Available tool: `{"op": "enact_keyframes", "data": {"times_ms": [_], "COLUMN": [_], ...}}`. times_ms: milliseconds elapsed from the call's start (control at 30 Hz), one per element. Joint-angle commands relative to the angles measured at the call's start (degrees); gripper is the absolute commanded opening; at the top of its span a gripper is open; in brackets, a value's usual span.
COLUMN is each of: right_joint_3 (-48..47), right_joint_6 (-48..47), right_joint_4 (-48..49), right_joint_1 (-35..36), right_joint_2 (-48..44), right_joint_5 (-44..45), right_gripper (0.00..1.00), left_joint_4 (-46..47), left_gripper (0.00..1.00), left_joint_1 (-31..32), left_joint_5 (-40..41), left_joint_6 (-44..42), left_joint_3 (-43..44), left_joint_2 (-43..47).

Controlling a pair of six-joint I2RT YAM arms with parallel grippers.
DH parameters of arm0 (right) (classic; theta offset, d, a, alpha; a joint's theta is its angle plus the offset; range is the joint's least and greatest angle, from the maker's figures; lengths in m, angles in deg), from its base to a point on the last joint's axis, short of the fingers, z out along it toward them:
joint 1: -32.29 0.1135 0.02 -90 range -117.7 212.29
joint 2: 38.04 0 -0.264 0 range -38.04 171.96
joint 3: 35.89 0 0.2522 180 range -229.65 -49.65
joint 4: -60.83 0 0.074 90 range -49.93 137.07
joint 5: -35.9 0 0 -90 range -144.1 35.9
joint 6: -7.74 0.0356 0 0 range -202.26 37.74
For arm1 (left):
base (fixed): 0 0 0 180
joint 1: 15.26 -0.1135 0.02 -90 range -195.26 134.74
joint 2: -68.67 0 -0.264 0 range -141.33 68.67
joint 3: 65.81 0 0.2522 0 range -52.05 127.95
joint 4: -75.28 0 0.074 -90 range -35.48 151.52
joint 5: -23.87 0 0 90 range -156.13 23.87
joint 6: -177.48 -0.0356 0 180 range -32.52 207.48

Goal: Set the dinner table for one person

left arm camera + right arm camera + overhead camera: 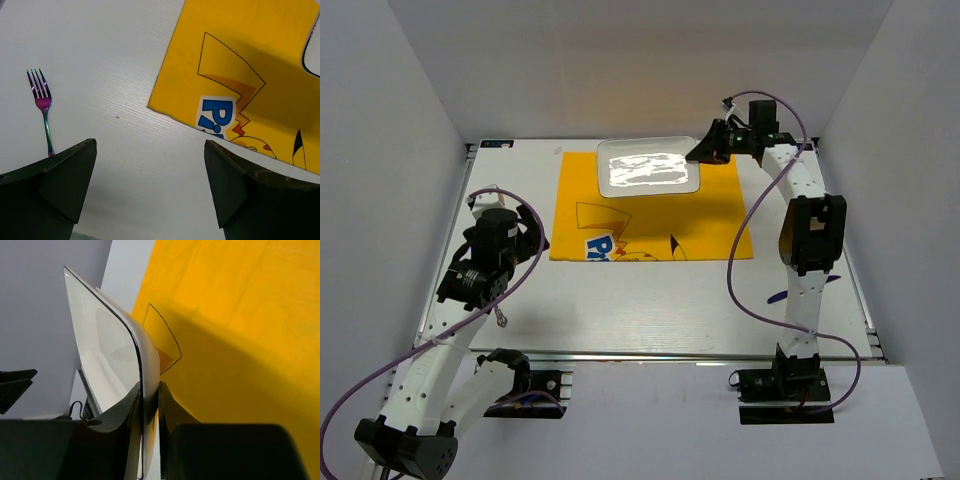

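- Since the right gripper (pixel 149 390) pinches the plate (pixel 105 350) by its right rim only, the move likely calls for a slow, level carry, ending square on the middle of the mat (pixel 650 225).
- Its jaws are nearly closed, clamped on that thin rim; the plate is at the mat's far edge.
- The left gripper (pixel 150 145) is spread wide and holds nothing, above bare desk (pixel 650 310) between a fork (pixel 42 102) and the mat.
- The desk lies under both arms, with the mat at its far centre.

White table (pixel 650 310), yellow cartoon-printed mat (pixel 705 225), white plate (pixel 648 170), iridescent purple fork (pixel 42 102)
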Motion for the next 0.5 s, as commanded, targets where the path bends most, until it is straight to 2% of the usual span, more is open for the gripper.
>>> {"op": "enact_keyframes", "data": {"times_ms": [0, 467], "right_joint_3": [-5.6, -9.5], "right_joint_6": [3.4, 7.0], "right_joint_4": [1.2, 3.7], "right_joint_1": [-2.5, -3.8], "right_joint_2": [0.7, 12.6], "right_joint_5": [-13.7, -13.2], "right_gripper": [0.0, 0.0], "left_joint_4": [0.7, 1.0], "left_gripper": [0.98, 0.98], "left_joint_1": [-0.3, -0.3], "left_joint_5": [1.0, 0.2], "left_joint_6": [0.0, -0.2], "left_joint_3": [-0.2, -0.2], "left_joint_2": [1.1, 0.0]}}
